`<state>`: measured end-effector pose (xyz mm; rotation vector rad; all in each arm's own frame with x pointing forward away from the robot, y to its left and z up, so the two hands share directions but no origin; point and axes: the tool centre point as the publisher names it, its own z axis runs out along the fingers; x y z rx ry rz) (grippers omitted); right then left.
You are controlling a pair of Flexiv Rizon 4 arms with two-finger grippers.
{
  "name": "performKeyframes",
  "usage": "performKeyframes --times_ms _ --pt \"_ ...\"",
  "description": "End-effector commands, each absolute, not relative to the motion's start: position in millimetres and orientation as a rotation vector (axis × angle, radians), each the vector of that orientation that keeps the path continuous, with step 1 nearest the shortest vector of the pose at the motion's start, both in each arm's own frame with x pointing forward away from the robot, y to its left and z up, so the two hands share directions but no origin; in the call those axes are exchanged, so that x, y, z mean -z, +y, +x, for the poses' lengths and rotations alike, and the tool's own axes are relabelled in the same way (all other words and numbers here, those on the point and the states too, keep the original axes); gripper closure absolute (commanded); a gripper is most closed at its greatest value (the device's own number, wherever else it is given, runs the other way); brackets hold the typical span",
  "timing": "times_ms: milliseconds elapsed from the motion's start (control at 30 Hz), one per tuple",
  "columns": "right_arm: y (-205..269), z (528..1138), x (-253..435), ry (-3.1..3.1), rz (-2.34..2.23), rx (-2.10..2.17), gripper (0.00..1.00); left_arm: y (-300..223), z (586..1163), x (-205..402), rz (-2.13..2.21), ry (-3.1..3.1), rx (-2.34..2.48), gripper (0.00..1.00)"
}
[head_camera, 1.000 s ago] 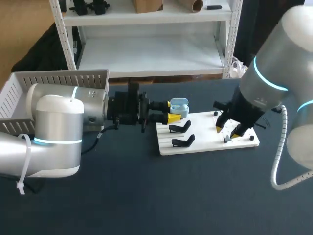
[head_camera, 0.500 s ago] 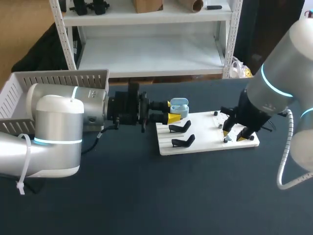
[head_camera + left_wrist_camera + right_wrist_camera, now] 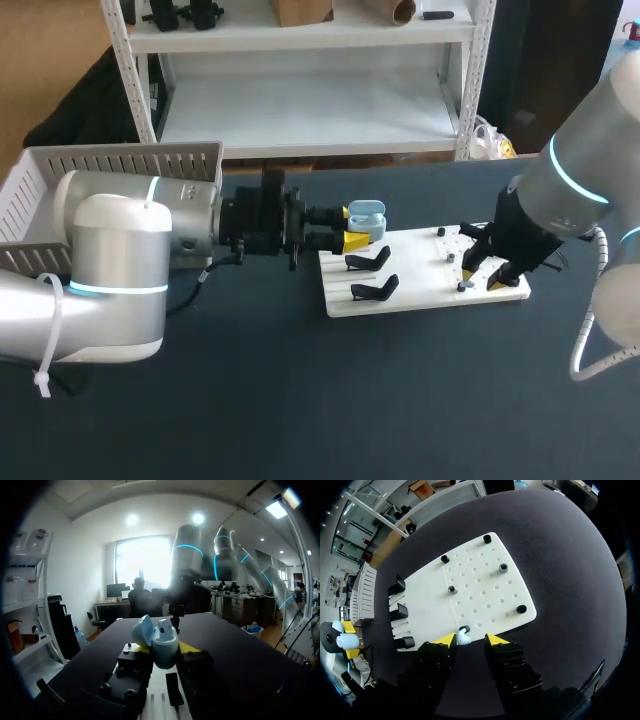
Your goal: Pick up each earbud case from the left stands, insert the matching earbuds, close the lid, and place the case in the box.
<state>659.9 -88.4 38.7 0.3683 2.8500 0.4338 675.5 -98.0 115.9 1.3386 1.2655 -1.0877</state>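
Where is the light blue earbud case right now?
Head view: the earbud case, lid open, is clamped in the left gripper at the white board's far-left corner, just beyond the black stands.

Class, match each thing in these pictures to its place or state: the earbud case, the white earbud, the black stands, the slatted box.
1 earbud case
2 white earbud
3 black stands
4 slatted box

A on the white board, holding nothing
B at the table's left edge
C between the right gripper's parted fingers
D lid open, held in the left gripper

Pairs: 1-D, 2-C, 3-A, 4-B.
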Motion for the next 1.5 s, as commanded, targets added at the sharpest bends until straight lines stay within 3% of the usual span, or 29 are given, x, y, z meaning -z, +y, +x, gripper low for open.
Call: performKeyframes --times_ms 33,533,1000,1133,1267,1500 --pt "-86.3 664.1 -36.6 2.862 0.352 -0.446 0.65 -98.1 674.1 -115.1 1.334 1.264 1.084 1.0" --pt "-78.0 664.8 -32.3 2.877 0.325 -0.456 0.63 -98.1 674.1 -115.1 1.334 1.264 1.084 1.0" --pt "-77.3 665.9 -29.2 2.88 0.342 -0.463 0.7 -98.1 674.1 -115.1 1.334 1.264 1.084 1.0" --pt "-77.3 665.5 -28.8 2.884 0.343 -0.46 0.78 -98.1 674.1 -115.1 1.334 1.264 1.084 1.0" --pt "-77.3 665.1 -29.6 2.884 0.344 -0.458 1.0 -98.1 674.1 -115.1 1.334 1.264 1.084 1.0" --pt "-76.6 661.1 -39.6 2.879 0.337 -0.449 1.0 -98.1 674.1 -115.1 1.334 1.264 1.084 1.0"
